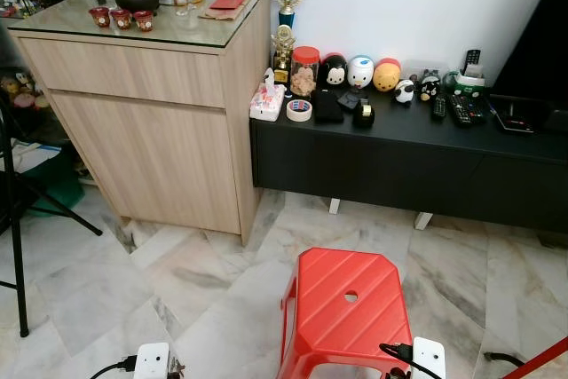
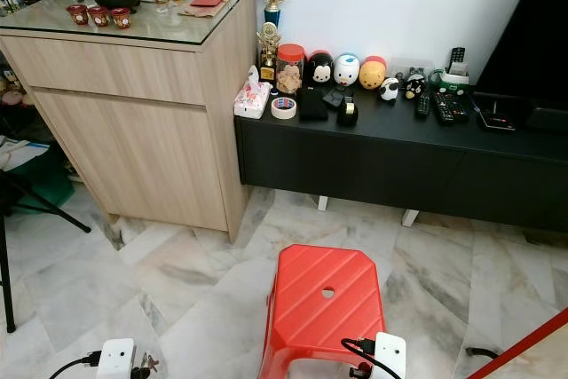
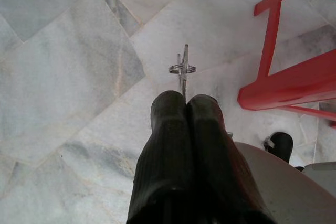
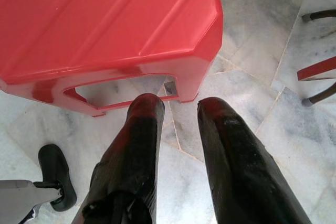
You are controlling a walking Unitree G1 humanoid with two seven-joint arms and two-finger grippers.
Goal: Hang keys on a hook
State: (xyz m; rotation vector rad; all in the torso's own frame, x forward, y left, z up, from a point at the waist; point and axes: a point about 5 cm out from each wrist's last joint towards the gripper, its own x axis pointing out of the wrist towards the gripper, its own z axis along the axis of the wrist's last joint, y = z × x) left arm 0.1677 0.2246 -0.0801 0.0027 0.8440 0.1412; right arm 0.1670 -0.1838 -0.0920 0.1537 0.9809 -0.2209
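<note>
In the left wrist view, my left gripper (image 3: 186,100) is shut on the keys (image 3: 182,69). A silver key and its ring stick out past the black fingertips, over the marble floor (image 3: 68,77). That arm hangs low at my left, and its white wrist housing (image 1: 153,361) sits at the bottom edge of the left eye view. My right gripper (image 4: 181,108) is open with nothing between its fingers. It hangs beside the near edge of a red plastic stool (image 4: 105,19), which stands on the floor just ahead of me (image 1: 348,308).
A tall wooden cabinet (image 1: 151,104) with a glass top and ornaments stands ahead on the left. To its right, a low black console (image 1: 399,161) along the white wall carries toys, tape and remotes. Black furniture legs (image 1: 18,219) are at far left. A red bar (image 1: 532,363) crosses the bottom right.
</note>
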